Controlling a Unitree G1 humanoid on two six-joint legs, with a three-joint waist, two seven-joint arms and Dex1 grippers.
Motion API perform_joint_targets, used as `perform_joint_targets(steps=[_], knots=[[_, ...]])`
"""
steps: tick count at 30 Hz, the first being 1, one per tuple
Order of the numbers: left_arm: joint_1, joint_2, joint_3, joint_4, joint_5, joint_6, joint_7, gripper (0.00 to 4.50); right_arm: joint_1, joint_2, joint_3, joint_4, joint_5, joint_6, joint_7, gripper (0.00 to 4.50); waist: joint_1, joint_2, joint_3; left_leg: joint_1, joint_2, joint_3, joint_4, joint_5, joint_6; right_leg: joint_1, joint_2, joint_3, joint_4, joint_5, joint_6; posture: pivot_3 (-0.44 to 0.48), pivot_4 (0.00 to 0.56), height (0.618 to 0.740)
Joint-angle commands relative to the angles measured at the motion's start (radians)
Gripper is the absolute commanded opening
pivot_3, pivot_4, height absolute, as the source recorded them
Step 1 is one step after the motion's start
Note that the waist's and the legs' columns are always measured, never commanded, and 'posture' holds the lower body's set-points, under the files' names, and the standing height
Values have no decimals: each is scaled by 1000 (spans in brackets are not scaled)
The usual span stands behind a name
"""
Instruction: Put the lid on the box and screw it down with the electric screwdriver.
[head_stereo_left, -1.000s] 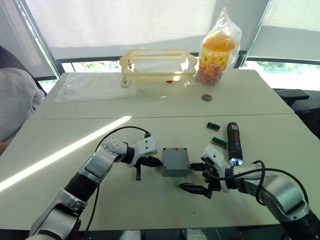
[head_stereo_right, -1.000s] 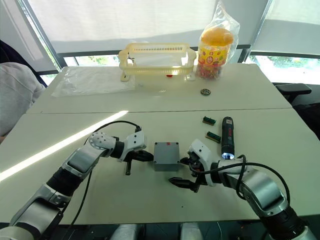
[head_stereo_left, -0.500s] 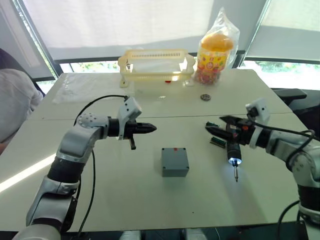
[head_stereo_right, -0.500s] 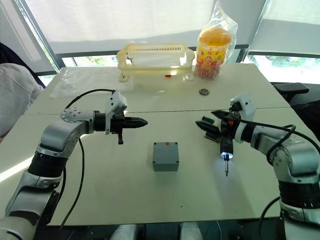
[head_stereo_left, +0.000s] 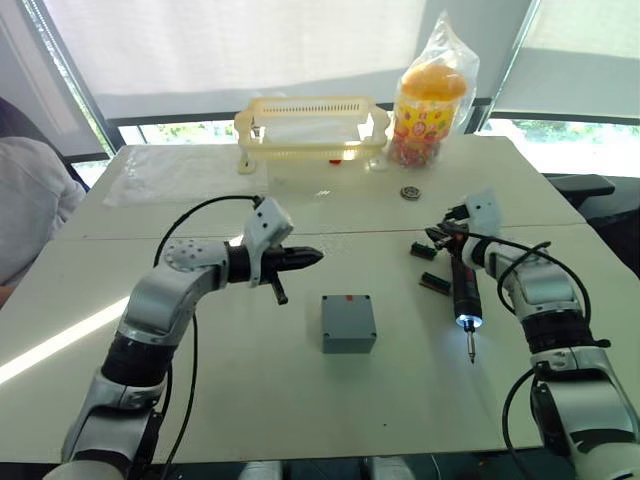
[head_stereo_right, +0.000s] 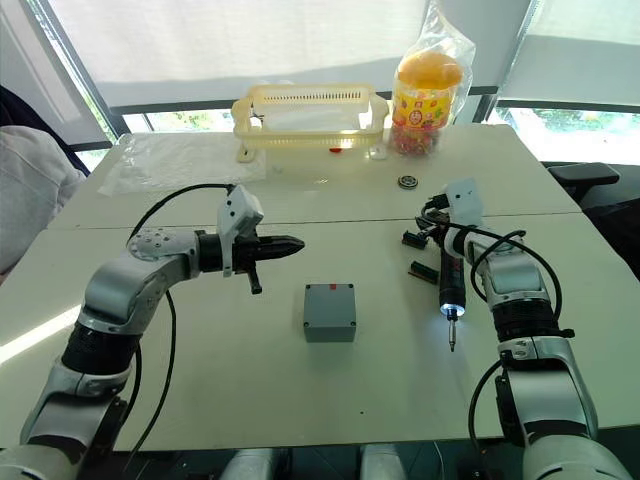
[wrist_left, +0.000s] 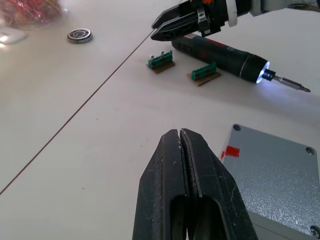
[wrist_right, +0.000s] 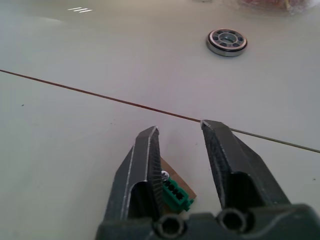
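Jaws: left gripper (wrist_left: 181, 134) pressing shut, empty; right gripper (wrist_right: 180, 131) gaping above green connector; electric screwdriver (head_stereo_left: 465, 285) lit, lying on table. Box (head_stereo_left: 348, 322) sitting centre, lid apparently on. Approaching tool squarely, mid-barrel, recommended.

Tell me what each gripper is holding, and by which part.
Nothing. The left gripper is shut on air; the right gripper is open above a green part, and the screwdriver lies on the table.

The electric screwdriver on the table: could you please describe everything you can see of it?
The electric screwdriver is a long black cylinder, plastic by its look, with a thin metal bit and a lit white light at its tip. It lies flat on the white table, bit pointing toward the robot, beside two small green connectors. The open right gripper hovers at its rear end; contact is unclear.
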Motion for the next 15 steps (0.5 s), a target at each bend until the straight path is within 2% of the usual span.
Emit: perform_joint_targets(steps=[1,8,15], knots=[[4,16,3,-49,-11,-6,12,0,13,0,-26,-52,2,2,9,1549,2,0,0,0,0,0,0,0,0,0,0,0,0,0,0,0,150,740],[16,23,-26,-51,-7,-21,11,0,74,-5,-40,-137,10,51,14,1549,0,0,0,0,0,0,0,0,0,0,0,0,0,0,0,0,150,740],[14,25,-48,-36,0,-42,8,0,74,5,-42,-120,4,48,8,1549,0,0,0,0,0,0,0,0,0,0,0,0,0,0,0,0,150,740]])
